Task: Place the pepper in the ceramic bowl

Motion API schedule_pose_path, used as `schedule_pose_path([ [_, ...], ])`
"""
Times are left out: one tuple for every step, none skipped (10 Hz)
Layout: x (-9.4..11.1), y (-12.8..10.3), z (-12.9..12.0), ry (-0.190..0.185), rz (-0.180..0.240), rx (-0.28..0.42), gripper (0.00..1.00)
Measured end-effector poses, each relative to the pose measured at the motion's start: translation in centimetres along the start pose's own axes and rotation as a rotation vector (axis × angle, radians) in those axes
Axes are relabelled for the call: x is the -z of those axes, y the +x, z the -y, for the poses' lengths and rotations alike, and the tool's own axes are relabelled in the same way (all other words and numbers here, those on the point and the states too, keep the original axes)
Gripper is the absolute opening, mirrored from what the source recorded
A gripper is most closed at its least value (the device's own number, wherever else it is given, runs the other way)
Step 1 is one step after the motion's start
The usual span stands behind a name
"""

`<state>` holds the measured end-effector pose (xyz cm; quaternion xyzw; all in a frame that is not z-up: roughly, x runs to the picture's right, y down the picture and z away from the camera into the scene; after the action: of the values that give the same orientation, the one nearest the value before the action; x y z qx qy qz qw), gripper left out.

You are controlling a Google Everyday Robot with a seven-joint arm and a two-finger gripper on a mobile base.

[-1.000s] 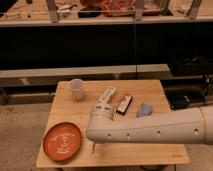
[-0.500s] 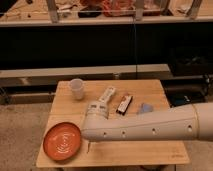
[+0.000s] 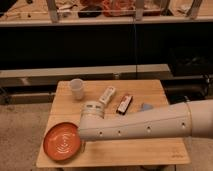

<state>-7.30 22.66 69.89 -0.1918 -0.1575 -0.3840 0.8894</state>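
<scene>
Hand, seemingly hidden beside orange-red ringed ceramic bowl.

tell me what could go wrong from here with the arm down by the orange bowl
1. The arm hides the gripper and the pepper, so neither a grip nor a release over the ceramic bowl can be confirmed.
2. The bowl sits near the table corner; a nudge might push it off.

Wooden tabletop: ceramic bowl at front-left corner, whitish cup near back-left corner, white tube toward back-centre, dark red-edged packet just right of it, small grey-blue item further right. Gripper hidden behind the arm beside the bowl.
</scene>
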Motion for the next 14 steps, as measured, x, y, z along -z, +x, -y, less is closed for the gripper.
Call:
schedule_pose_path([
  [-0.1,-0.1,0.3,0.006,0.003,0.009,0.04],
  [-0.2,-0.7,0.9,0.014,0.008,0.023,0.01],
  [-0.3,-1.4,1.8,0.024,0.014,0.035,0.01],
  [-0.4,-2.1,2.6,0.033,0.020,0.046,0.01],
  [-0.5,-2.2,2.7,0.038,0.023,0.046,0.01],
  [-0.5,-2.2,2.7,0.045,0.029,0.053,0.01],
  [-0.5,-2.1,2.7,0.048,0.035,0.064,0.01],
  [-0.6,-2.6,3.1,0.049,0.045,0.079,0.01],
  [-0.8,-3.4,3.8,0.051,0.053,0.092,0.01],
  [-0.9,-3.9,4.3,0.053,0.060,0.101,0.01],
  [-1.0,-4.2,4.6,0.057,0.068,0.110,0.01],
  [-1.0,-4.2,4.6,0.060,0.072,0.118,0.01],
  [-1.1,-4.4,4.7,0.061,0.079,0.126,0.01],
  [-1.3,-4.9,5.1,0.062,0.084,0.137,0.01],
])
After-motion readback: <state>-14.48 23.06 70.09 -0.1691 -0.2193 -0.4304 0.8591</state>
